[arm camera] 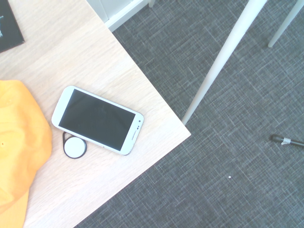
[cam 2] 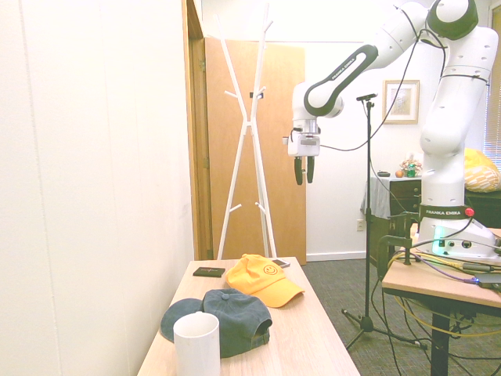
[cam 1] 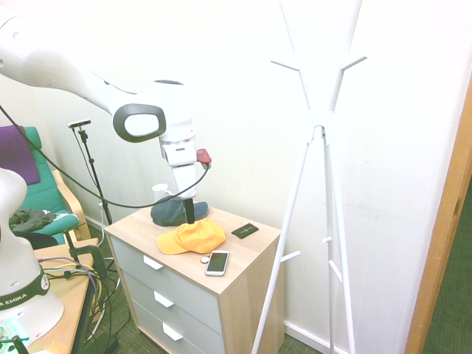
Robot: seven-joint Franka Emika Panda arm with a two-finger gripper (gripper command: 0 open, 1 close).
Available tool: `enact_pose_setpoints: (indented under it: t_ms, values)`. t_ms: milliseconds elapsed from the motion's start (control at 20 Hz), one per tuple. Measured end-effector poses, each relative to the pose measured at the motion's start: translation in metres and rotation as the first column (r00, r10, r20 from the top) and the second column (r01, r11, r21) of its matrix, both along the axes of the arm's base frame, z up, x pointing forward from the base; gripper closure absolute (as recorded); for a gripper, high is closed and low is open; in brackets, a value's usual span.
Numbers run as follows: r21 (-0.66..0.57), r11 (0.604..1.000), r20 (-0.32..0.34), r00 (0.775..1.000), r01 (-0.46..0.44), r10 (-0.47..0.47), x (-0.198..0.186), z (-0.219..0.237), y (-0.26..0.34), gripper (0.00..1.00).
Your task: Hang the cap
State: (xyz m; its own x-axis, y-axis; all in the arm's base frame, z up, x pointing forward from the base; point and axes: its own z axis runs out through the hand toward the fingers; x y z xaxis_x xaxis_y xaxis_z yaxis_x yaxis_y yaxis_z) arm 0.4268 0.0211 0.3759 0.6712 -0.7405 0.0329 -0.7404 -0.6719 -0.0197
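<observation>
The cap [cam 1: 193,236] is bright orange-yellow and lies on the wooden dresser top [cam 1: 254,243], brim toward the dresser's front-left. In the second exterior view the cap [cam 2: 264,278] shows a small smiley face. An edge of the cap [arm camera: 19,147] also shows in the wrist view. My gripper [cam 2: 304,180] hangs well above the dresser, open, with nothing between its two dark fingers. From the first exterior view, the gripper [cam 1: 189,219] appears just above the cap's back. The white coat rack [cam 1: 317,125] stands on the floor beside the dresser, its pegs bare.
A dark navy cap [cam 2: 227,313] and a white cup [cam 2: 196,345] sit at the dresser's other end. A white phone [arm camera: 97,119], a small round white disc [arm camera: 75,147] and a flat black item [cam 1: 245,231] lie near the orange cap. A door [cam 2: 270,149] stands behind the rack.
</observation>
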Motion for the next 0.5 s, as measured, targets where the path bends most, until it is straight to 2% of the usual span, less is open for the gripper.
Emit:
enact_pose_setpoints:
  t_ms: [300, 500]
  values:
    - [-0.001, 1.000, 0.030, 1.000, 0.007, -0.007, 0.007, -0.006, 0.009, 0.00]
    - [0.012, 1.000, 0.048, 0.999, -0.020, 0.019, 0.026, -0.023, 0.052, 0.00]
